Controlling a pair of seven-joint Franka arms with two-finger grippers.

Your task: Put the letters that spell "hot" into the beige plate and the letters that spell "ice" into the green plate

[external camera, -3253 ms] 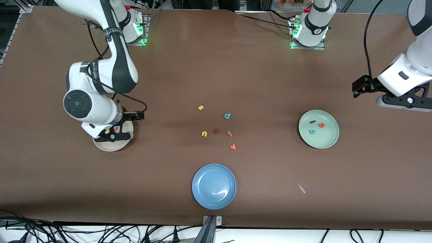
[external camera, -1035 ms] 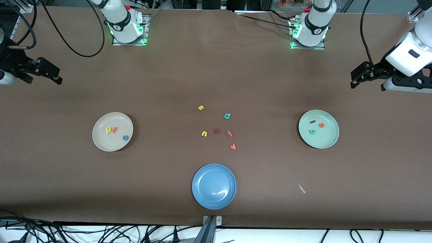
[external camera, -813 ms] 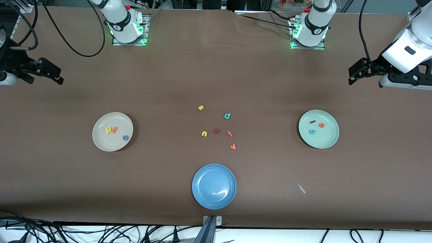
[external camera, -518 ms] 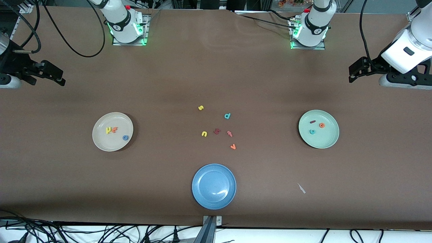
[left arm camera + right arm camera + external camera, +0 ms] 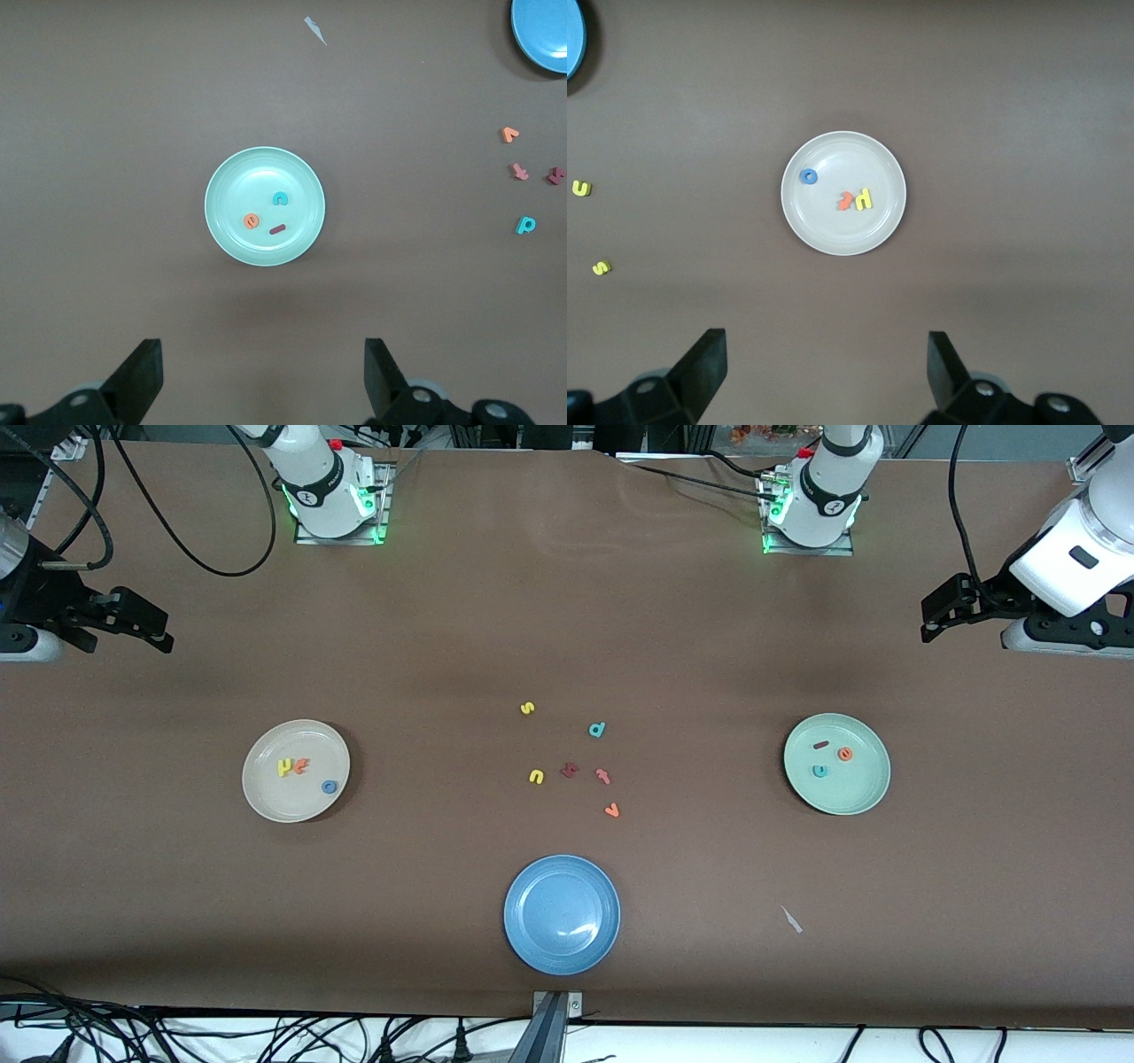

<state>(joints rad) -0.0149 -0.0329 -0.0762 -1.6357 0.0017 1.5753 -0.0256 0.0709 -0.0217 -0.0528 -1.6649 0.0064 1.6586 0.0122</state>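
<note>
The beige plate [image 5: 292, 804] [image 5: 833, 237] holds the yellow "h" [image 5: 283, 766], the orange "t" [image 5: 302, 763] and the blue "o" [image 5: 329, 786]. In the green plate [image 5: 846, 795] [image 5: 237, 239] lie the dark red "i" [image 5: 820, 745], the orange "e" [image 5: 845, 754] and the teal "c" [image 5: 819, 771]. My right gripper [image 5: 27, 642] [image 5: 826, 350] hangs open and empty, high over bare table at the right arm's end. My left gripper [image 5: 1059, 636] [image 5: 262, 359] is open and empty too, high over bare table at the left arm's end.
Loose letters lie mid-table: yellow "s" [image 5: 527, 708], teal "d" [image 5: 597, 730], yellow "u" [image 5: 535, 777], a dark red letter [image 5: 570, 770], pinkish "t" [image 5: 603, 776], orange "v" [image 5: 611, 810]. An empty blue plate [image 5: 562, 952] sits nearer the camera, with a small white scrap [image 5: 791, 919] beside it.
The right arm has lifted off the beige plate and swung out to its end of the table, leaving the blue "o" in the plate. Over the last second both grippers only drift slightly.
</note>
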